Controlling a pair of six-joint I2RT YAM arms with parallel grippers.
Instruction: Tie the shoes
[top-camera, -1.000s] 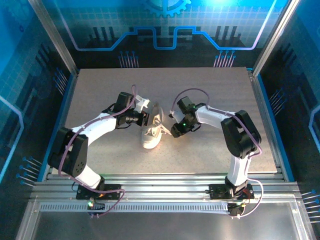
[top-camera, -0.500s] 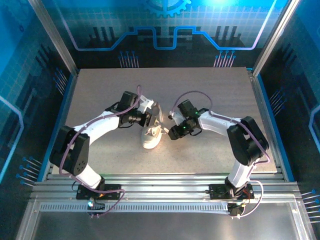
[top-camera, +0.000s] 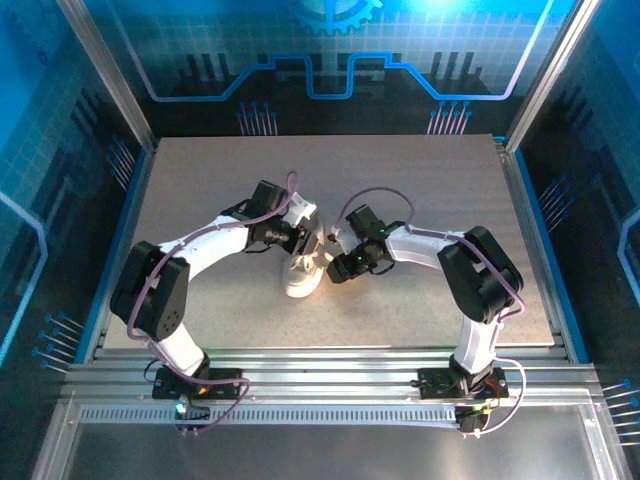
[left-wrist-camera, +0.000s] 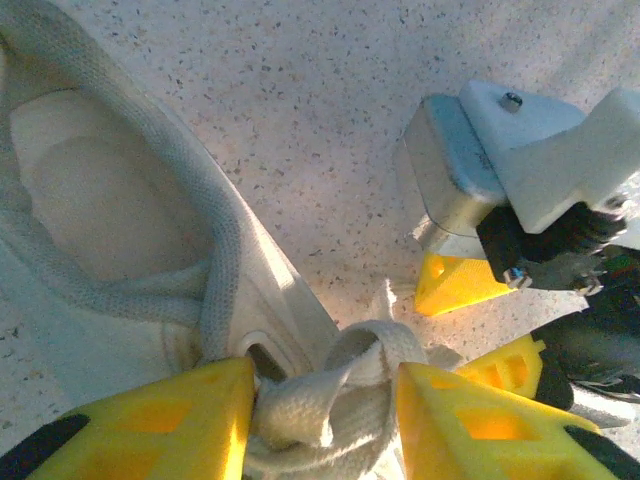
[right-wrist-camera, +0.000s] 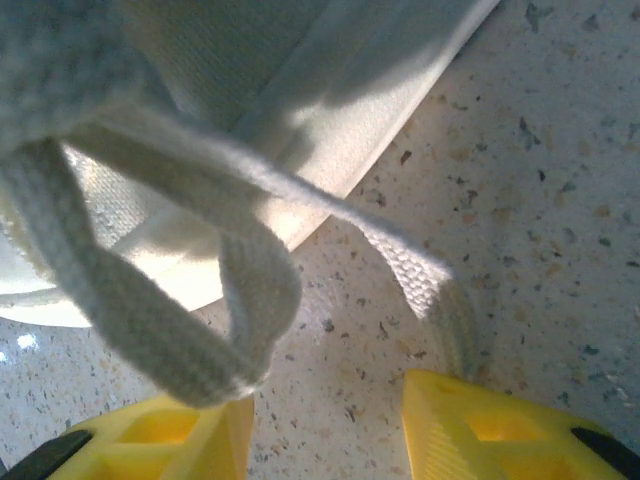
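Sneaker (top-camera: 302, 282) — between left claw (top-camera: 299, 242), right claw (top-camera: 335, 267)

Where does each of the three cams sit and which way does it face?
Top external: fixed above and behind the bases, looking down at the table; both arms show, left gripper and right gripper flanking the sneaker.
Left wrist: on the left wrist, aimed down past its own yellow fingers into the sneaker's opening, laces bunched between them.
Right wrist: on the right wrist, close on the sneaker's side and laces, own yellow fingers at the bottom.
Shared: top and left wrist views both catch the right gripper.
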